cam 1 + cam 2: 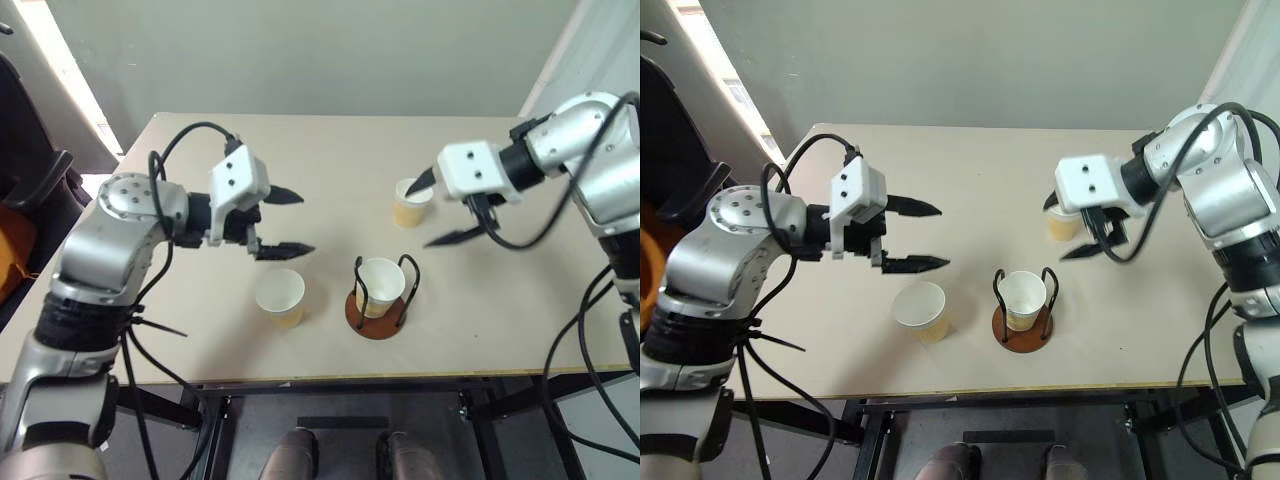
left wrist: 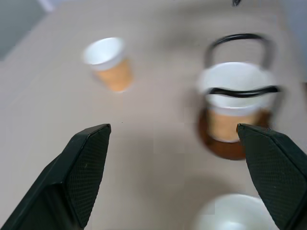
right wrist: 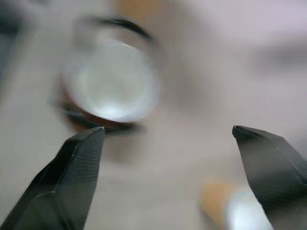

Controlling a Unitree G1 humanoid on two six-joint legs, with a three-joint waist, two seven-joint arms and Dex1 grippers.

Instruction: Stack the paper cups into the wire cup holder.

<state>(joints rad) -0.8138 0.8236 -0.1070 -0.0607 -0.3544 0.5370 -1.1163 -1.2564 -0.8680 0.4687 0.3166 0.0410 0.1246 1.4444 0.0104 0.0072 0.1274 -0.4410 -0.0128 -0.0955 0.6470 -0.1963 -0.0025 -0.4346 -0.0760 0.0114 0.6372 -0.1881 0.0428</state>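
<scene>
Both grippers are spread wide and empty. Right gripper (image 1: 447, 207) hangs over the far cup (image 1: 412, 202), one finger above its rim, the other off to the near side of it. Left gripper (image 1: 288, 222) hovers just behind the near cup (image 1: 281, 297), fingers level and pointing toward my right one.

One cup (image 1: 381, 286) is already seated in the wire cup holder (image 1: 380, 296), which sits below and inboard of my right gripper, between the two loose cups. By my read that's one of three done.

All three cups stand upright on the table (image 1: 330, 150), mouths up, wide end on top, long axis vertical. Holder loops stand upright too, so the stack axis is straight down.

Step in hand looks like grabbing the far cup with the right. To do it well:
- straddle the wall below the rolled rim, fingers on opposite sides, not one inside
- squeeze light, paper crushes
- lift straight before traversing, keep the cup vertical
- centre over the seated cup, lower between the wire loops, don't snag them
- keep the left clear of the holder meanwhile
</scene>
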